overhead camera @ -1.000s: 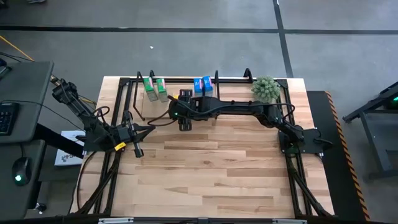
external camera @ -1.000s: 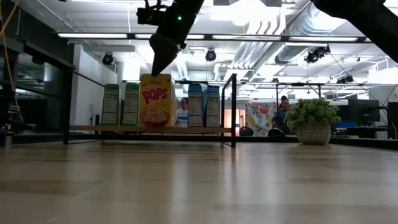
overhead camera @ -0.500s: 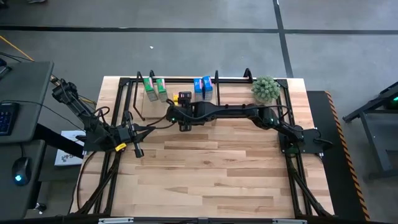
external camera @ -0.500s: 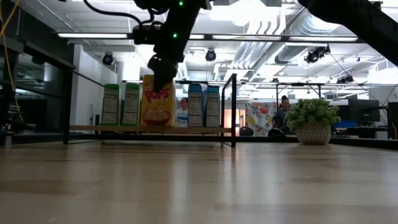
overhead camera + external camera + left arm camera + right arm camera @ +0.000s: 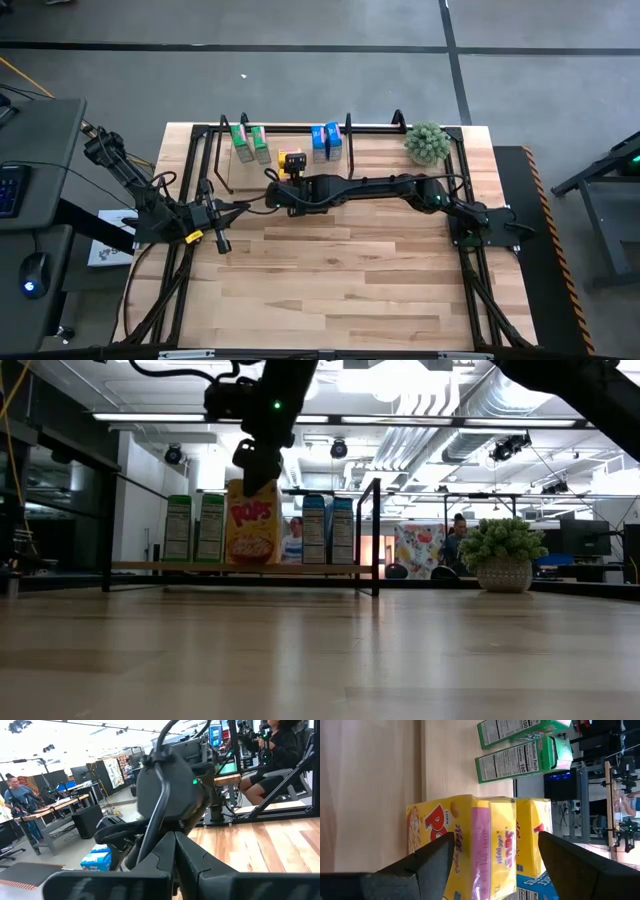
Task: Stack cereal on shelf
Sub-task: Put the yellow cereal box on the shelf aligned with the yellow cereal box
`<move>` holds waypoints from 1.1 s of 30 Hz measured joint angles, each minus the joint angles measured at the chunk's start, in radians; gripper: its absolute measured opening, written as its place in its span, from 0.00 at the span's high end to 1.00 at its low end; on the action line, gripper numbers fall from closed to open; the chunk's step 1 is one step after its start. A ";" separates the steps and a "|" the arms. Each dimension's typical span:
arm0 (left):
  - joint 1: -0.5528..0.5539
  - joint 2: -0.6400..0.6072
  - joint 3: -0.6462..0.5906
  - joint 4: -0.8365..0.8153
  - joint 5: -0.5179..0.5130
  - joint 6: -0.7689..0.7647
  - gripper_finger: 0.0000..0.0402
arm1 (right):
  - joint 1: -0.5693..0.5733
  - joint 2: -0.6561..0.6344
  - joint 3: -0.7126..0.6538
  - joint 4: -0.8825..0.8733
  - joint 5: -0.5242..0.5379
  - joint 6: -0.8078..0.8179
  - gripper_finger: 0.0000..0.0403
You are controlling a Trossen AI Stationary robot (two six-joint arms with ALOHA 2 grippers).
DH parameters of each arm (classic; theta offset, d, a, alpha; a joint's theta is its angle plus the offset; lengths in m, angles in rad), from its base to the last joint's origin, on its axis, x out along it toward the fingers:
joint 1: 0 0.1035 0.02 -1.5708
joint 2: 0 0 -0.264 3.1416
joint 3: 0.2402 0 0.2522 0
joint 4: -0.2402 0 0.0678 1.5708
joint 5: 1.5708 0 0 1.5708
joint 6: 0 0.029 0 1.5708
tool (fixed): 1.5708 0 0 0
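The shelf (image 5: 300,128) is a black tube rack with a wooden board (image 5: 240,567) at the table's far edge. A yellow cereal box (image 5: 252,525) (image 5: 450,845) (image 5: 292,160) stands upright on the board, between two green boxes (image 5: 195,528) (image 5: 252,143) and two blue boxes (image 5: 328,530) (image 5: 325,138). The right wrist view shows a second yellow box (image 5: 532,845) close behind it. My right gripper (image 5: 495,840) (image 5: 255,460) is open, just on the near side of the yellow box's top, a finger on either side without touching. My left gripper (image 5: 235,208) (image 5: 175,840) is shut, high over the table's left side.
A round green plant in a pot (image 5: 428,143) (image 5: 503,555) stands at the far right corner, right of the rack. The right arm (image 5: 380,185) reaches across the table's far half. The near half of the plank tabletop (image 5: 340,290) is bare wood. People sit in the room behind.
My right gripper has turned a little, staying at the top of the yellow box. The yellow box has stayed standing on the board.
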 joint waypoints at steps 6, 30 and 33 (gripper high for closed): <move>0.000 0.000 0.000 -0.005 0.000 0.000 0.99 | 0.018 0.000 0.000 -0.001 0.001 0.022 0.30; 0.000 0.000 0.000 -0.017 -0.001 -0.001 0.99 | 0.025 0.075 0.001 0.008 0.173 0.039 0.30; 0.000 0.000 0.000 -0.018 -0.001 0.000 0.99 | 0.032 0.079 0.001 0.019 0.206 0.027 0.30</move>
